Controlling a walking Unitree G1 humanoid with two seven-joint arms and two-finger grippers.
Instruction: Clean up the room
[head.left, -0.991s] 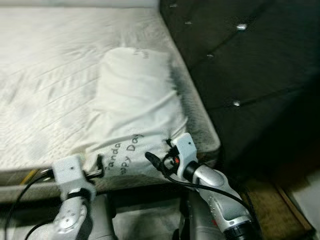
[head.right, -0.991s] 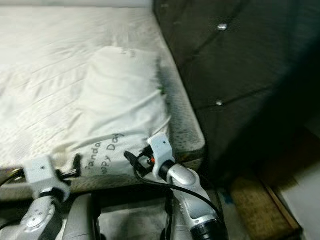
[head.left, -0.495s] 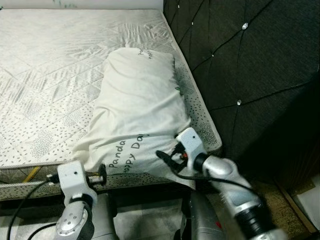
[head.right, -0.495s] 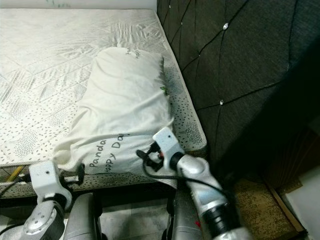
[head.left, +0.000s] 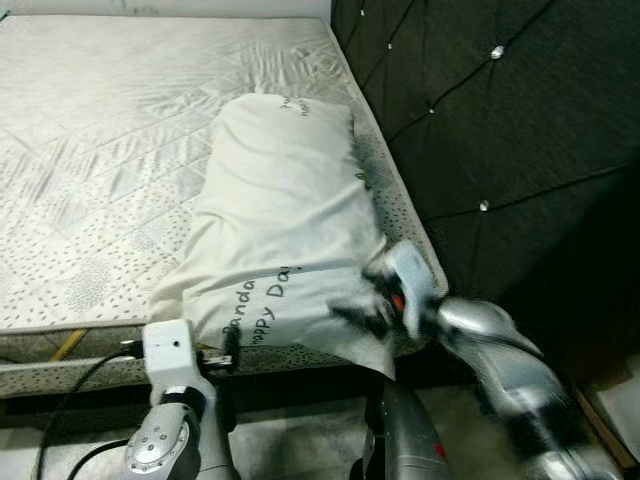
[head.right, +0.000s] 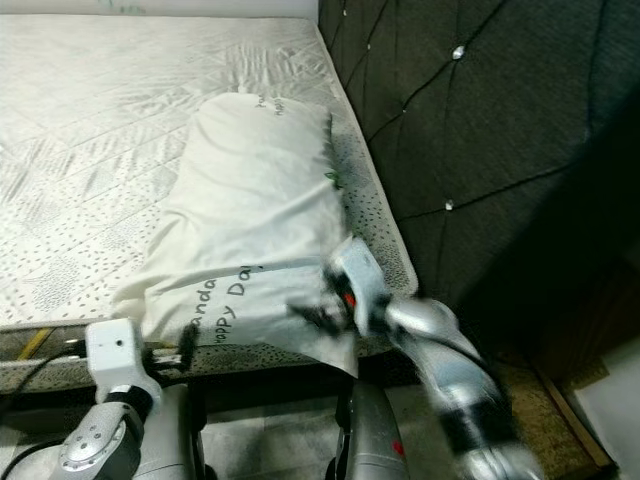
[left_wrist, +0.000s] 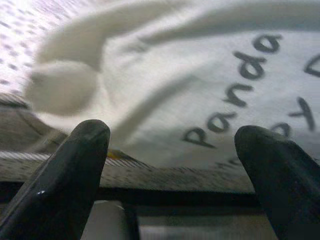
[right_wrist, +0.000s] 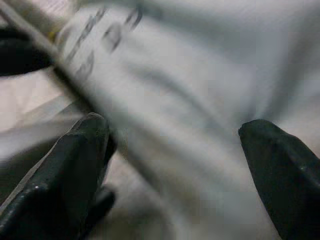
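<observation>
Pillow (head.left: 280, 225) on mattress (head.left: 110, 150) by headboard (head.left: 500, 130)

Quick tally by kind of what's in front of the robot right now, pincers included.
Pillow: 1
Mattress: 1
Headboard: 1
Pincers: 2, left pincer and right pincer, both open at the pillow's near end
Total: 5
</observation>
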